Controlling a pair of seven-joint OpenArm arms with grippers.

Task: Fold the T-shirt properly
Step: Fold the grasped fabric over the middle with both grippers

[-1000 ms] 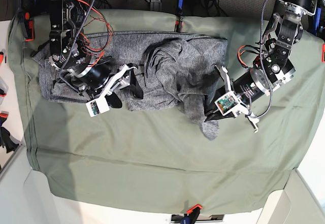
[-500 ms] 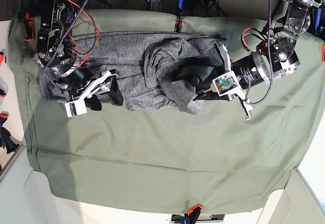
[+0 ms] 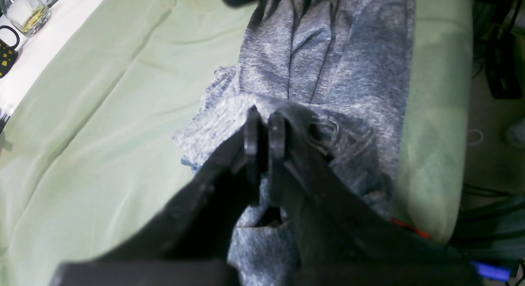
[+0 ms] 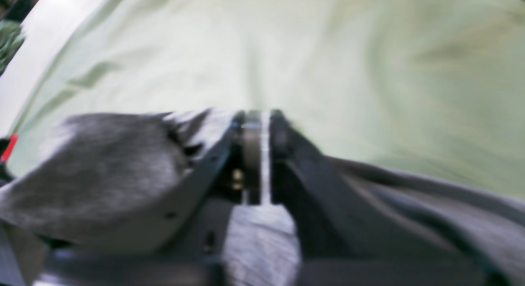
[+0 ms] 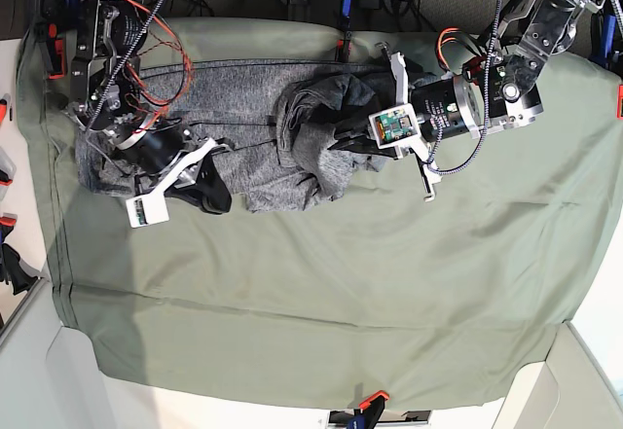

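Observation:
The heather-grey T-shirt [image 5: 243,108] lies bunched along the far side of the olive-green cloth [image 5: 311,293], with a folded-over heap near its right end. My left gripper [image 5: 341,143], on the base view's right, is shut on a fold of the shirt at that heap. In the left wrist view its fingertips [image 3: 251,128] pinch grey knit [image 3: 311,72]. My right gripper [image 5: 208,192], on the base view's left, is closing on the shirt's front edge. The right wrist view is blurred, with its gripper [image 4: 262,130] nearly closed and grey fabric [image 4: 102,167] beside and under it.
Red-orange clamps [image 5: 370,402] [image 5: 55,54] pin the green cloth to the table edges. A glass [image 3: 28,13] and a black mug [image 3: 8,48] stand on the white surface beyond the cloth. Cables and arm mounts crowd the back edge.
My left gripper has moved left and toward the back, carrying the hanging shirt flap over onto the shirt's body. My right gripper shifted slightly along the shirt's left part, now closing on it.

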